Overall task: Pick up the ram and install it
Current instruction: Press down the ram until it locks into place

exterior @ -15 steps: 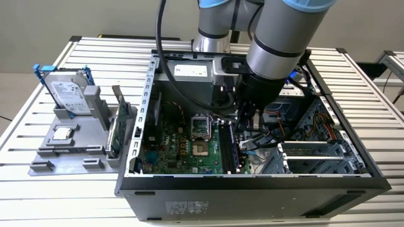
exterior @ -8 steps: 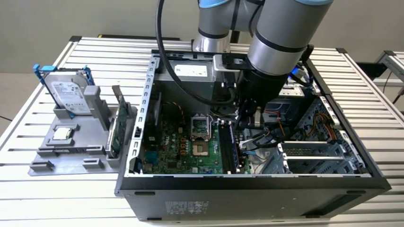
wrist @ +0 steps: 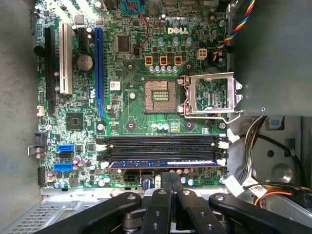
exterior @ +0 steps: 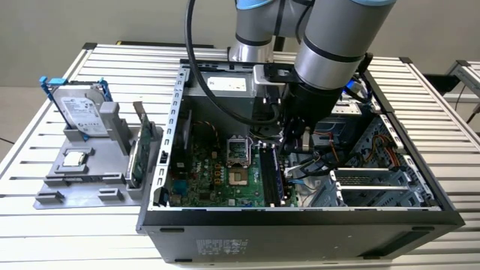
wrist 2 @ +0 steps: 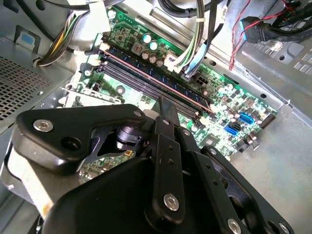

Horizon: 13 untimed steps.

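So we're at the install end of the job, not the pickup. The ram (wrist: pixel 165 164) is already standing in the memory slots (wrist: pixel 161 146) on the motherboard (wrist: pixel 122 112) inside the PC case (exterior: pixel 300 222). It's in the slot farthest from the CPU socket (wrist: pixel 161 95), with the other dark slots between it and the socket looking empty.

The gripper (wrist: pixel 170 178) hangs right over the ram's middle, on the far side from the socket. In both wrist views its fingers (wrist 2: pixel 165 108) are drawn together with no gap I can make out, and nothing is pinched between them. The tips are just beside or on the stick's top edge; I can't tell if they actually touch.

Orientation: the ram stands on its long edge, contact edge down in the slot, blue face showing in the first wrist view. Its long axis runs parallel to the nearest side of the CPU socket, lined up with the rest of the slots. It isn't visibly tilted, and both ends look level in the second wrist view (wrist 2: pixel 156 80).

My read is that this is the press-in or check stage. Finishing it calls for a straight push along the top edge, square to the board, until the white latches (wrist: pixel 222 163) at both ends close up. I can't say from here whether they've clicked yet.
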Motion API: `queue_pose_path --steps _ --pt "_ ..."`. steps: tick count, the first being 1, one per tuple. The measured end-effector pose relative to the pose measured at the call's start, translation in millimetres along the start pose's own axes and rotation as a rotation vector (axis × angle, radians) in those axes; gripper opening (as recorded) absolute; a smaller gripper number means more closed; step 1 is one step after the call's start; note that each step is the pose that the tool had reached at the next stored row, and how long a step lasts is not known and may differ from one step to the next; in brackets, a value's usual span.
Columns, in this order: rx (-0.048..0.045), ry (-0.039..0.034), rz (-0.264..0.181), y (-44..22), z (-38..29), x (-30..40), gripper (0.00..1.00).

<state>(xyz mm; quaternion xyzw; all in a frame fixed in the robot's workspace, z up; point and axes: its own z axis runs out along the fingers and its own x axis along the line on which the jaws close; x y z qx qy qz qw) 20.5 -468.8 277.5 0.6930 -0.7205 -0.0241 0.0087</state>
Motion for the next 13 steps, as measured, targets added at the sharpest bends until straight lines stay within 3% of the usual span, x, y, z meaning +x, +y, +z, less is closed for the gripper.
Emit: queue_pose_path --steps 13 --pt "0.0 -0.0002 0.0 0.3 -5.3 -0.1 0.0"
